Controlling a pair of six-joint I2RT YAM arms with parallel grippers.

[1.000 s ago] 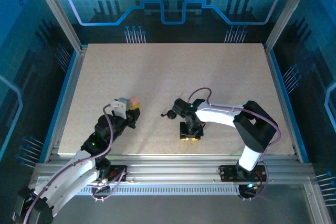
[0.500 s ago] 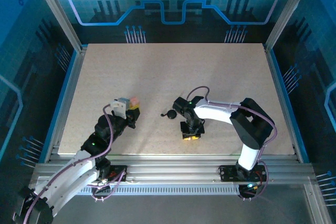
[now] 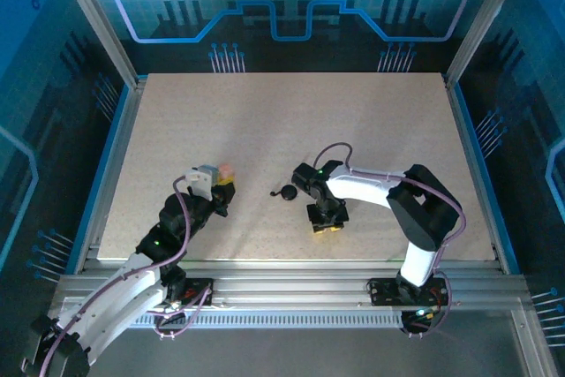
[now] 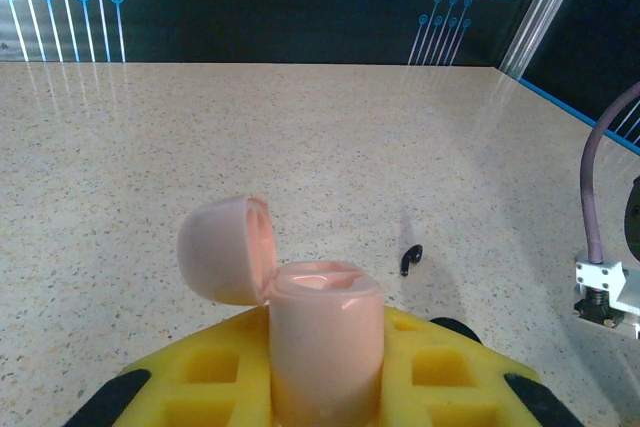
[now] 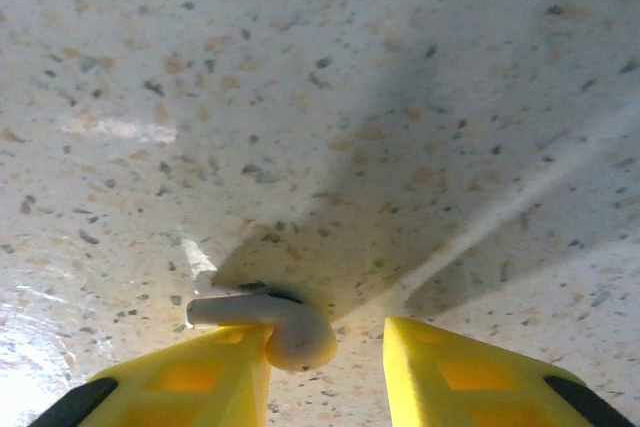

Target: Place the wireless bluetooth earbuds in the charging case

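Right gripper (image 3: 325, 225) slid slightly toward the tabletop's (image 3: 265, 121) right side, fingers spread around 1 white earbud (image 5: 290, 332) lying there. Left gripper (image 3: 221, 190), near-left, pinches the open pink case (image 4: 325, 337). Earbud likely light, slick, hard: pinch its bulb gently.

We see the charging case (image 4: 325, 332) as smooth pale-pink plastic with a soft gloss, highlights lying on its rim and open lid. The earbud (image 5: 290, 330) looks like smooth whitish plastic, faintly shiny. The fingers of the left gripper (image 4: 325, 387) and right gripper (image 5: 330, 352) read as matt yellow plastic, moulded with square recesses. The table (image 4: 300, 127) is a speckled, stone-like surface, mostly matt with a weak sheen. The frame rails (image 3: 291, 282) are ribbed bare metal.
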